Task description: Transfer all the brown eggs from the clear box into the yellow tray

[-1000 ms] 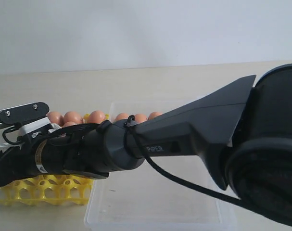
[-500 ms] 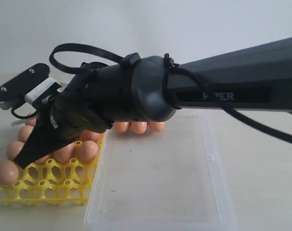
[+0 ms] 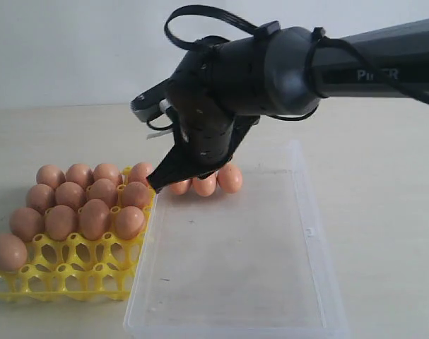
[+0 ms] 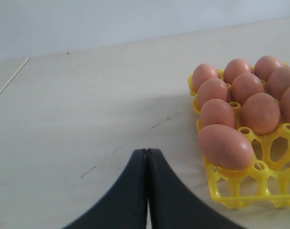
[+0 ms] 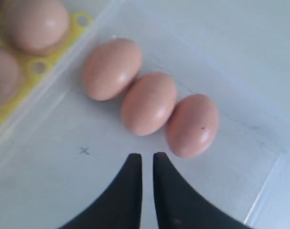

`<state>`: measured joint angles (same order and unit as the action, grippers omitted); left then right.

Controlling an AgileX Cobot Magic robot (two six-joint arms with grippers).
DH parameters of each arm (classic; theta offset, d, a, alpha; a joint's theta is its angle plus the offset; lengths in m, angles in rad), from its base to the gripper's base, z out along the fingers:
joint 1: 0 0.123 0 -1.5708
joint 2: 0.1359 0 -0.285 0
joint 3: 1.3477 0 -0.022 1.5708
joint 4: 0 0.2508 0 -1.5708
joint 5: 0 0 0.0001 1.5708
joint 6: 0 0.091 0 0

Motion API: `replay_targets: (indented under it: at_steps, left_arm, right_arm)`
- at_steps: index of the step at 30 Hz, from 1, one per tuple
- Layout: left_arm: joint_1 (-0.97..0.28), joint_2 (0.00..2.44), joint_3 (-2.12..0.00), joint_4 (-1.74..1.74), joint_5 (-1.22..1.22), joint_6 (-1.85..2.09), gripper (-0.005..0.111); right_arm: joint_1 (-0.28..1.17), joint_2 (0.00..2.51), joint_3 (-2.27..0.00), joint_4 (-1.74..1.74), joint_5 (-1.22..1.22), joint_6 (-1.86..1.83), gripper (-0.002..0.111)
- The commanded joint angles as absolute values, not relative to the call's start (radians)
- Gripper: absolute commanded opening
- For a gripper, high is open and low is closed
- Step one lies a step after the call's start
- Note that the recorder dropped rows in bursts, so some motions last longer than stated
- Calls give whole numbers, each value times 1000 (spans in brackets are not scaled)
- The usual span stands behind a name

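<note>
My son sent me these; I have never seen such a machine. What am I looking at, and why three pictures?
It is a robot with two arms, each ending in a two-fingered gripper. One picture comes from a camera off the arms: the right arm reaches over a clear box beside a yellow tray on a pale table. The other two come from cameras on the wrists. The right gripper hangs above three brown eggs in the box, nearly closed, holding nothing. The left gripper is shut and empty over bare table next to the tray, where other eggs sit in cups.
</note>
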<state>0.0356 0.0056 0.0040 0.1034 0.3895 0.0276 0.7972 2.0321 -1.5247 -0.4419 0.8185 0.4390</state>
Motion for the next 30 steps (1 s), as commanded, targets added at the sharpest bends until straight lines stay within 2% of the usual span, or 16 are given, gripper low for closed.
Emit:
replay_targets:
  at_steps: [1, 4, 6, 16, 30]
  left_arm:
    - [28, 0, 0, 101, 380, 21, 0]
    - [28, 0, 0, 101, 380, 21, 0]
    - [28, 0, 0, 101, 380, 21, 0]
    - [28, 0, 0, 101, 380, 21, 0]
    - [28, 0, 0, 101, 380, 24, 0]
  right_arm:
    - [711, 2020, -1533, -383, 831, 449, 29]
    - [657, 2029, -1533, -342, 815, 470, 48]
    - [629, 2038, -1533, -336, 806, 497, 54]
    - [583, 2120, -1533, -192, 607, 497, 54]
    - [564, 2197, -1566, -213, 567, 502, 54]
